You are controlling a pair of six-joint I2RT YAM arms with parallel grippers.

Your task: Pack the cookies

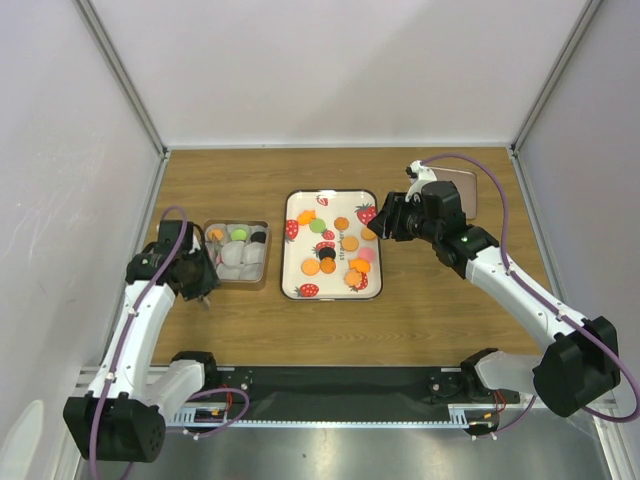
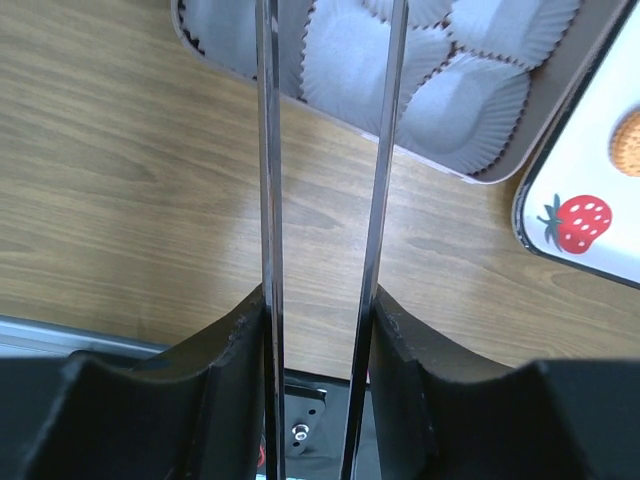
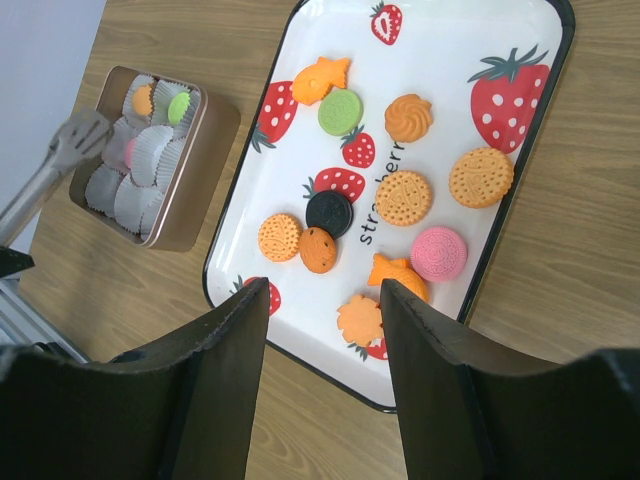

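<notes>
Lettering on the glossy white, black-rimmed strawberry-print tray (image 3: 450,80) at the table's middle reads "str…berr", partly covered. The right gripper (image 3: 322,300) hangs wide and empty above it. The left gripper (image 2: 318,300) clamps thin metal tongs (image 2: 268,150), blades narrowly apart. Most of the flat, ridged cookies (image 3: 404,197) lie on the tray. A few sit in pleated paper cups (image 2: 350,60) inside the rectangular tin (image 3: 215,150) toward the left edge.

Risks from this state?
1. The left gripper holds long thin tongs with their tip at the tin. They may snag or crush the loose paper cups.
2. On the tray, the black cookie touches a brown cookie, so a pick may drag both.
3. The right gripper is open above flat cookies. Its wide fingers may slide one rather than grip it.
</notes>
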